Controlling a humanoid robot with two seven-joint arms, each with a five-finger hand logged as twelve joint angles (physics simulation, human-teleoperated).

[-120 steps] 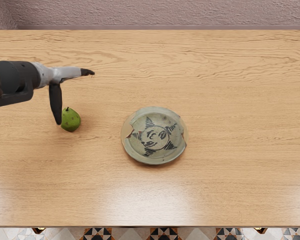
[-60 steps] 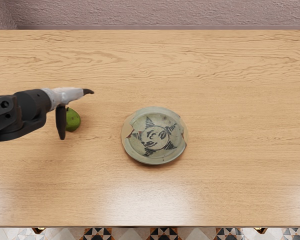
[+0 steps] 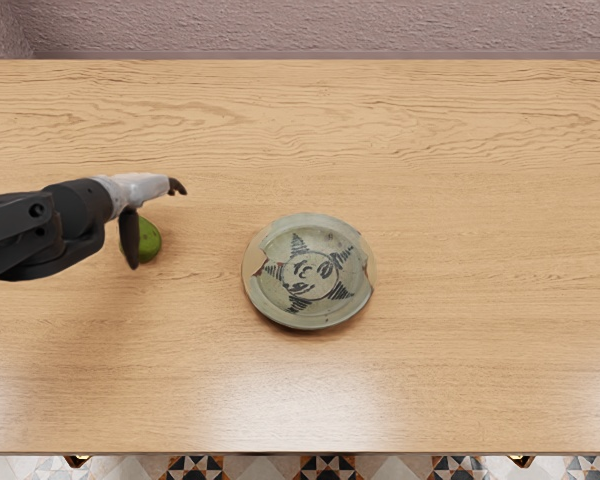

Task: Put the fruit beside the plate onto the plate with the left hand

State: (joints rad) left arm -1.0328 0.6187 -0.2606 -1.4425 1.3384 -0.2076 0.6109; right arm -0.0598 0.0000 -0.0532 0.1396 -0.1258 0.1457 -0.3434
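At the frame's left, the left hand (image 3: 137, 196) covers the fruit's (image 3: 151, 240) left side; its arm (image 3: 30, 235) runs off the left edge.

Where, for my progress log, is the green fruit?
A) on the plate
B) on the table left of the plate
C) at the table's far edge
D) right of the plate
B: the green fruit lies on the table, left of the plate, by the left hand.

Simulated home setting, wooden table (image 3: 430, 130), painted plate (image 3: 310, 219), patterned floor tiles (image 3: 330, 467)
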